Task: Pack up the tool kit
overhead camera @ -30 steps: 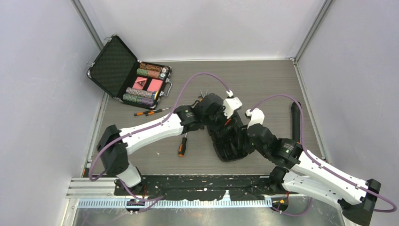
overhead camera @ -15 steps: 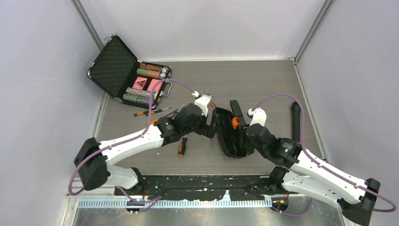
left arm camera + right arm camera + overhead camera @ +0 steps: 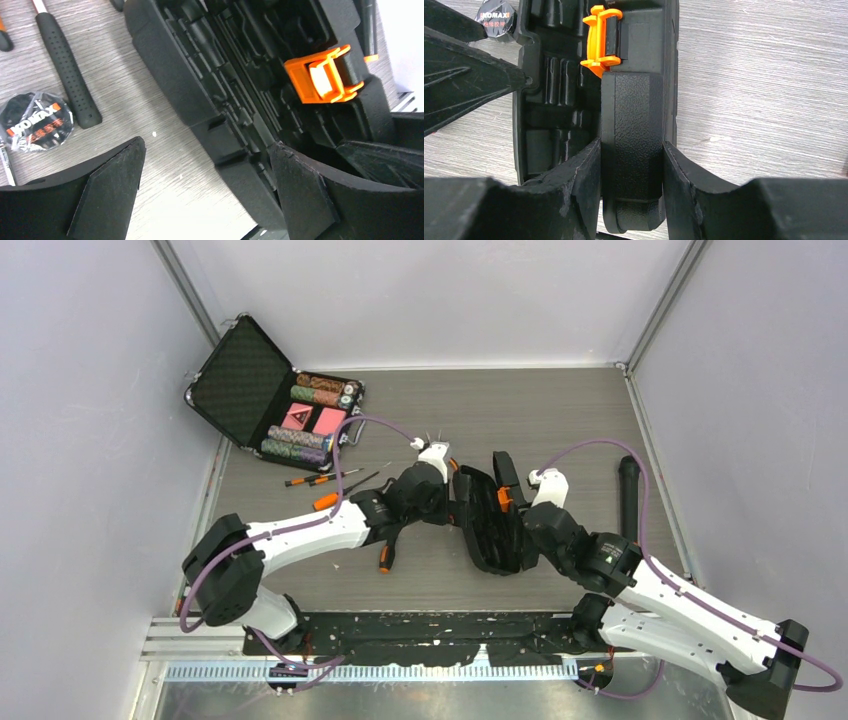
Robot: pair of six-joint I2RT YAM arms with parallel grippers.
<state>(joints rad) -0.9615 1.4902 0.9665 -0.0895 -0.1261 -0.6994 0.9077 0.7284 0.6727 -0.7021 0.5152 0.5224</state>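
At mid-table, the tool kit [image 3: 483,528] lay partly open, hinged like a clamshell, with one half on the grey wood-grain table [image 3: 560,420] and the lid raised. It was black moulded plastic with rounded corners and ribbed slots inside. One orange latch [image 3: 320,75] sat on the lid's edge.

The right gripper [image 3: 631,146] was clamped on the lid's pebbled rim, one finger pressed against each face. The left gripper [image 3: 205,150] stood just left of the case, its fingers spread wide and holding nothing. The lower half's edge lay beyond them. Both grippers overlapped the edges of the case from above and hid parts of it.

Loose items noted:
- Three orange-and-black screwdrivers [image 3: 385,555] lay left of the case.
- One dimpled black handle [image 3: 67,75] lay near a round wrapped pack [image 3: 36,122].
- One black cylinder [image 3: 628,495] lay by the right wall.
- One metal-edged briefcase [image 3: 240,380] stood open at the far left corner. It held four rows of chips and two red cards.
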